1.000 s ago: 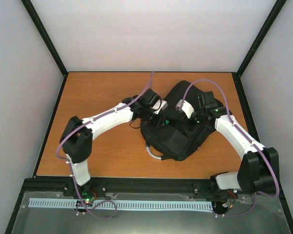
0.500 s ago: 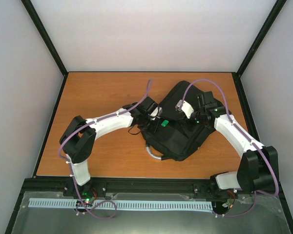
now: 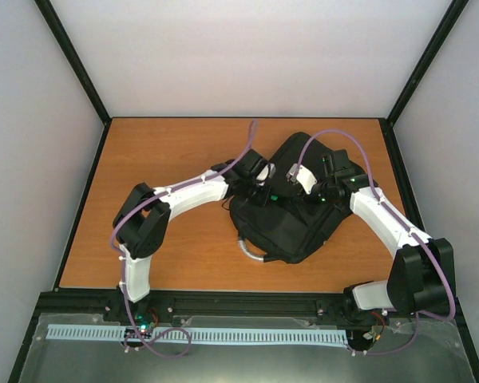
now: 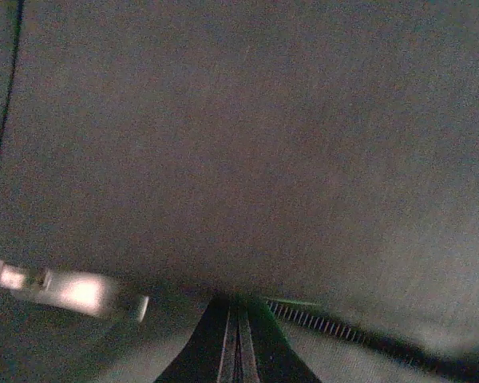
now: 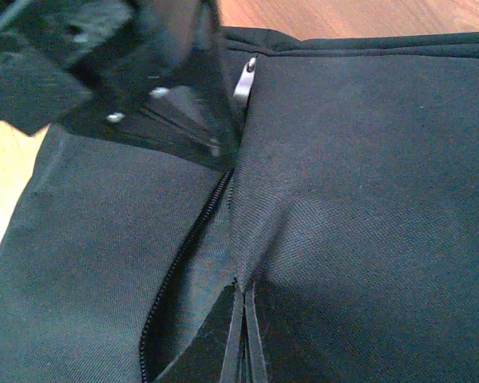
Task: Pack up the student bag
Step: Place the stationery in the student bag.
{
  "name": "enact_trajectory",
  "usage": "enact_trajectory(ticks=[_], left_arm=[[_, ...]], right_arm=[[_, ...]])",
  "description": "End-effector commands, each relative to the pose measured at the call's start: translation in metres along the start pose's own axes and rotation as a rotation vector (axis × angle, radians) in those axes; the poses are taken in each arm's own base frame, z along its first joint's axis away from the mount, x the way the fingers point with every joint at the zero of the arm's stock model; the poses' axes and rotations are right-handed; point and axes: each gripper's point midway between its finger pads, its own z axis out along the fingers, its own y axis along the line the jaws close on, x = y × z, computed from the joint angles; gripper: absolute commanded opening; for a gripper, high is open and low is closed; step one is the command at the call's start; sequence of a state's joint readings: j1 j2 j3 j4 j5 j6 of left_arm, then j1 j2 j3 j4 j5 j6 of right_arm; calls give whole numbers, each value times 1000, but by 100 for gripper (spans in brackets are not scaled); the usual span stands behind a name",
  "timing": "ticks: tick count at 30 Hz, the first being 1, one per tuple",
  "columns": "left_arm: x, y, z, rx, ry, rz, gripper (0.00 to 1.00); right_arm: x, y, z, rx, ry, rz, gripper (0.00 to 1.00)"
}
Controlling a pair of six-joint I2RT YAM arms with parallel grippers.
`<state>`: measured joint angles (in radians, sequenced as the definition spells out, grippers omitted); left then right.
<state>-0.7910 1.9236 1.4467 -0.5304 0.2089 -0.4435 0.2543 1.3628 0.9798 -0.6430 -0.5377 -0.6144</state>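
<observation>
Top external view: a lumpy backpack (image 3: 291, 231) of black woven fabric lies right of centre on the smooth wooden desk (image 3: 168, 152). The right end effector (image 5: 243, 335) pinches a puckered fold of it beside the toothed zipper (image 5: 184, 263). The left end effector (image 4: 238, 343) is pressed together against the cloth.

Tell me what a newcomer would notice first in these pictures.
The big black student bag lies on the right half of the orange-brown table, and two white arms bend inward to meet over it. In the right wrist view the right gripper is shut on a pucker of the bag's fabric beside the zipper. The left gripper, also shut, sits against the bag close by.
</observation>
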Motion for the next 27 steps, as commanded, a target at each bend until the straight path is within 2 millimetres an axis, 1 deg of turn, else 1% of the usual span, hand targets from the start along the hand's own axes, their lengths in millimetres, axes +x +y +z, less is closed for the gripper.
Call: enact_trajectory(ticks=[1,5,8,10,11,14,18,20,22,23,25,26,27], left_arm=[[-37,-20,5,49,-75,-10,1],[-53,-24,11,48,-99,-45,1],[-53,-23,14,46,-95,-65,1],[-50,-22,11,47,-93,-73,2],[-48,-22,8,47,-92,-77,2],[-50,-27,-8,74,-132,-79,3],[-44,-35,-38,103,-155,-67,7],[-36,-30,-52,78,-154,-62,15],[-29,-14,-62,1,-142,-91,28],[-28,-9,-67,-16,-148,-97,37],[-27,3,-76,-34,-175,-109,61],[-30,10,-82,-44,-205,-122,73],[-27,20,-83,-50,-223,-148,86]], right_arm=[[-13,5,-2,-31,-43,-29,4],[-13,4,-2,-26,-42,-29,4],[-13,4,-3,-24,-42,-31,4],[-13,4,-3,-22,-40,-32,4],[-13,4,-2,-24,-40,-32,4],[-12,5,-1,-29,-39,-33,4],[-10,4,1,-35,-29,-29,5],[-10,5,1,-37,-28,-29,5],[-12,4,0,-35,-33,-29,7],[-12,5,-1,-36,-36,-29,8],[-12,5,-1,-36,-38,-27,9],[-13,5,-2,-33,-39,-29,10],[-13,5,-2,-30,-39,-30,12]])
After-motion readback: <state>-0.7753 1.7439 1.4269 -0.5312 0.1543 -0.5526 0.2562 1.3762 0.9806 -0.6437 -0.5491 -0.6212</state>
